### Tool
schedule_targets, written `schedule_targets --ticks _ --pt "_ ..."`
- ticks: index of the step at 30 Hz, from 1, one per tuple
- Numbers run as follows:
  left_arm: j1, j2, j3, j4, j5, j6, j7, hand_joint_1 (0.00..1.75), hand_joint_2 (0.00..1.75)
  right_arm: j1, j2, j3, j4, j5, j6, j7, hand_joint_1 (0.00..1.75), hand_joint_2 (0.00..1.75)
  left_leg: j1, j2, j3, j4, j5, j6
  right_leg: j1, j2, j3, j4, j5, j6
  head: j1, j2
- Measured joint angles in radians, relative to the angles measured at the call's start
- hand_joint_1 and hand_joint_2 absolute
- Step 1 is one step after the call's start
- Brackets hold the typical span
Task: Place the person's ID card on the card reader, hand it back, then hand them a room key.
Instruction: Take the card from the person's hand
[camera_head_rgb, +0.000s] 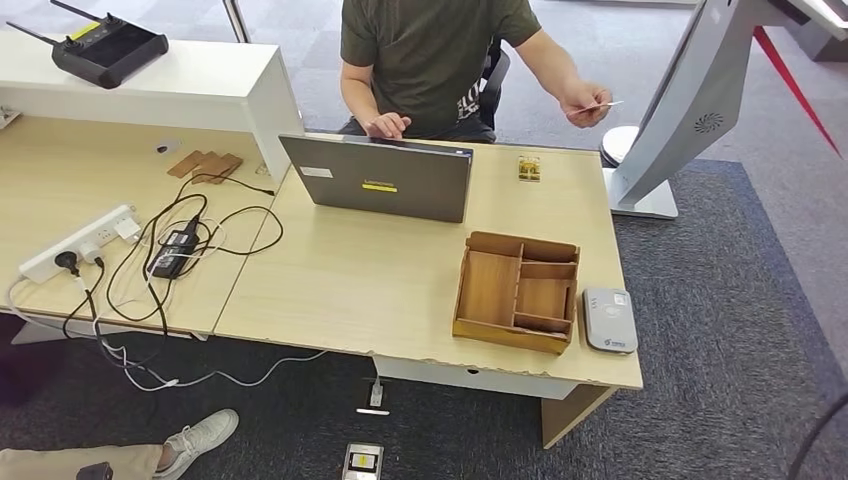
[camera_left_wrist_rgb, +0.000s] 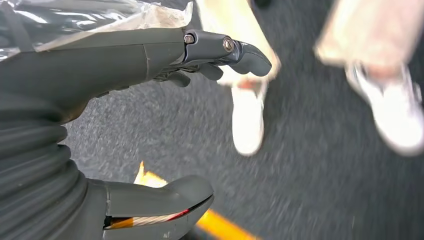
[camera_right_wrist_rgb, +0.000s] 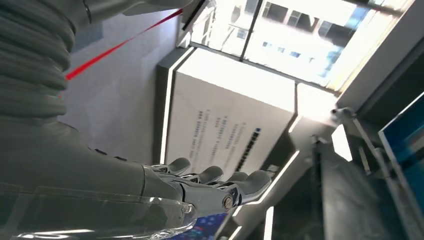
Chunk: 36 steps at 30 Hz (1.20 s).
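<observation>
Person's (camera_head_rgb: 430, 60) head cut off at top edge — blurred white shoes (camera_left_wrist_rgb: 248, 120) — card (camera_head_rgb: 603, 104) print unreadable.

1. Head cam sits high up and looks forward and down over the whole desk (camera_head_rgb: 380, 290), far enough back to take in the laptop (camera_head_rgb: 385, 178), the wooden organizer (camera_head_rgb: 517, 290), the card reader (camera_head_rgb: 609, 319) and the person's hand (camera_head_rgb: 583, 101) across the desk.
2. Left wrist cam is close behind the left hand (camera_left_wrist_rgb: 165, 125) and points down at dark carpet (camera_left_wrist_rgb: 310, 190), with blurry white sneakers (camera_left_wrist_rgb: 248, 117) past the fingers.
3. Right wrist cam is tight behind the right hand (camera_right_wrist_rgb: 200, 187) and faces up and outward at bright windows (camera_right_wrist_rgb: 310, 35) and a white sign panel (camera_right_wrist_rgb: 225, 120).
4. Overlap: the head and left wrist views both catch the dark carpet; the right wrist view shares a red stripe (camera_right_wrist_rgb: 120, 46) with the head view.
</observation>
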Motion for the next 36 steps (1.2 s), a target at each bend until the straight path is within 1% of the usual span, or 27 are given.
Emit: schedule_targets --ticks 3,6,9,12,15,18,21,24,27,31,36 --pt "-0.024 0.005 -0.01 -0.003 -0.065 -0.092 0.011 0.0 1.75 -0.112 -0.018 0.113 -0.03 0.101 0.083 0.061 0.0 1.75 0.001 0.0 0.0 0.0 0.001 0.0 0.001 0.0 0.0 0.0 0.0 0.0 0.0 0.0" --pt "-0.048 0.012 -0.032 -0.006 -0.137 -0.181 0.011 0.0 1.75 -0.216 -0.016 0.235 -0.032 0.178 0.167 0.102 0.0 1.75 0.001 -0.001 -0.001 0.0 0.002 0.0 0.001 0.0 -0.001 0.001 0.001 0.0 0.0 0.0" --pt "-0.075 0.015 -0.057 -0.01 -0.184 -0.249 0.006 0.0 1.75 -0.31 0.007 0.361 -0.013 0.245 0.259 0.122 0.0 1.75 0.002 -0.001 -0.002 0.0 0.002 0.0 0.002 0.0 -0.001 0.001 0.001 0.0 0.0 0.0" --pt "-0.096 0.015 -0.078 -0.014 -0.209 -0.279 0.009 0.0 1.75 -0.375 0.042 0.464 0.027 0.316 0.33 0.122 0.0 1.75 0.002 -0.001 -0.003 0.0 0.002 0.0 0.002 -0.001 -0.002 0.001 0.001 0.0 0.0 0.0" --pt "-0.113 0.014 -0.096 -0.016 -0.231 -0.296 0.033 0.0 1.75 -0.419 0.089 0.547 0.083 0.4 0.386 0.101 0.0 1.75 0.002 -0.001 -0.004 0.0 0.002 0.0 0.002 -0.001 -0.003 0.001 0.001 0.0 0.0 0.0" --pt "-0.123 0.013 -0.11 -0.016 -0.25 -0.306 0.061 0.0 1.75 -0.444 0.142 0.612 0.146 0.473 0.439 0.075 0.0 1.75 0.002 -0.001 -0.005 0.0 0.002 0.0 0.002 -0.001 -0.004 0.001 0.001 0.0 0.0 0.0" --pt "-0.131 0.013 -0.125 -0.016 -0.266 -0.307 0.089 0.0 1.75 -0.463 0.198 0.662 0.215 0.515 0.498 0.053 0.0 1.75 0.002 -0.001 -0.006 0.0 0.002 0.0 0.002 -0.001 -0.005 0.001 0.001 0.0 0.0 0.0" --pt "-0.136 0.014 -0.134 -0.016 -0.269 -0.306 0.11 0.0 1.75 -0.481 0.257 0.708 0.288 0.549 0.537 0.04 0.0 1.75 0.003 -0.001 -0.006 0.0 0.002 0.0 0.003 -0.001 -0.006 0.001 0.001 0.0 0.0 0.0" --pt "-0.137 0.015 -0.142 -0.016 -0.269 -0.306 0.118 0.0 1.75 -0.5 0.314 0.749 0.359 0.578 0.553 0.031 0.0 1.75 0.003 -0.001 -0.007 0.0 0.002 -0.001 0.003 -0.001 -0.006 0.002 0.001 0.0 0.0 0.0" --pt "-0.135 0.018 -0.15 -0.016 -0.267 -0.308 0.12 0.0 1.75 -0.515 0.367 0.785 0.428 0.613 0.556 0.021 0.0 1.75 0.003 -0.001 -0.009 0.0 0.002 -0.001 0.003 -0.001 -0.008 0.002 0.001 0.0 0.0 0.0" --pt "-0.131 0.022 -0.159 -0.015 -0.264 -0.309 0.119 0.0 1.75 -0.559 0.467 0.841 0.58 0.707 0.52 0.004 0.0 1.75 0.003 0.001 -0.01 0.0 0.003 -0.001 0.003 0.001 -0.011 0.002 0.002 -0.001 0.0 0.0"
